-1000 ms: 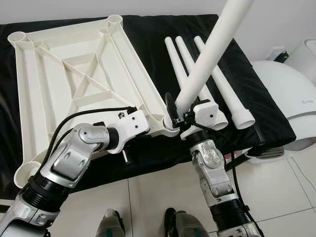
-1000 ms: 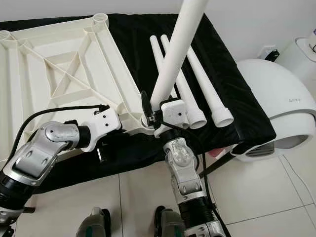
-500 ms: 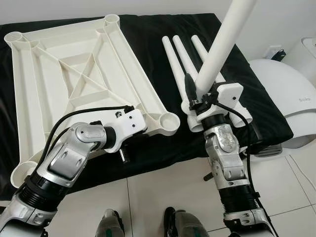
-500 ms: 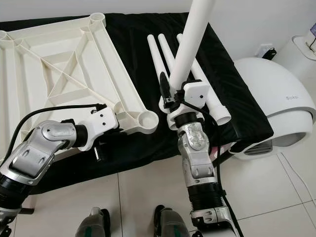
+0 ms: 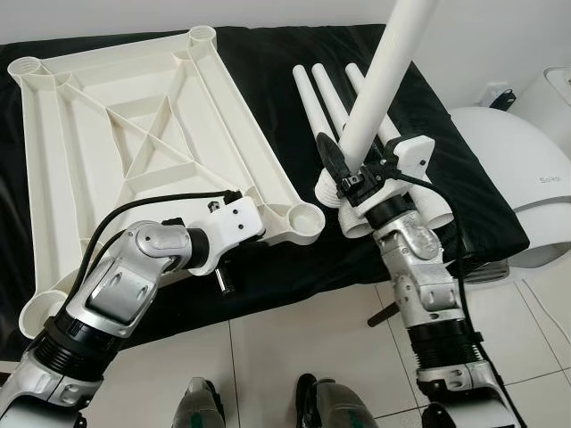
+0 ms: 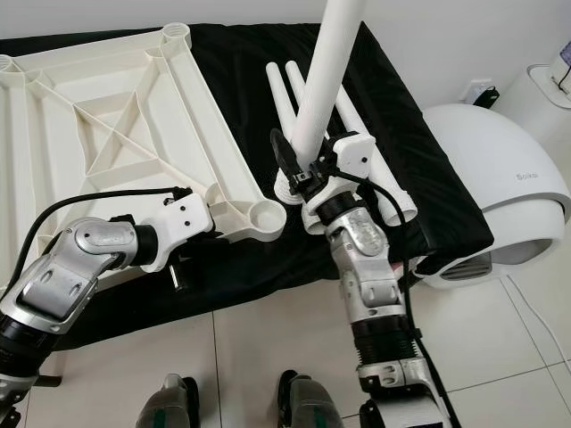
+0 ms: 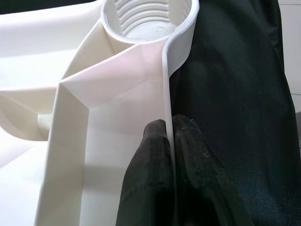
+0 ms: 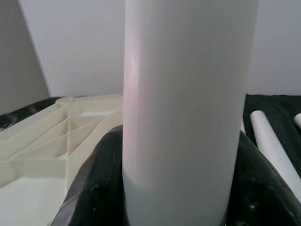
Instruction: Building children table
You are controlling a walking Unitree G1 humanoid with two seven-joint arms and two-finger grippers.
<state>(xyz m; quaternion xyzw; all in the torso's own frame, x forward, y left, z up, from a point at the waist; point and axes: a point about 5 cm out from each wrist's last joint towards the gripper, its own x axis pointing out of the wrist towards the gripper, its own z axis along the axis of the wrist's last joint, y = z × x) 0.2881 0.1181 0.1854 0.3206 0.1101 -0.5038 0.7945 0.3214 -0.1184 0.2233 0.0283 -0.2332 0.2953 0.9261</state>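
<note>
The white tabletop lies upside down on a black cloth, ribs facing up. Its near right corner socket stands hollow and threaded. My left gripper is shut on the tabletop's thin rim just left of that socket. My right gripper is shut on a white table leg, held nearly upright and leaning back to the right. The leg's lower end hangs just right of the socket, above the near ends of three more legs lying side by side on the cloth.
A white domed appliance stands on the floor at the right, close to the cloth's edge. Pale floor tiles run along the front, with my feet at the bottom of the view.
My right gripper has carried the leg's lower end away from the corner socket to the right, then turned its wrist. The left gripper keeps its hold on the rim.
</note>
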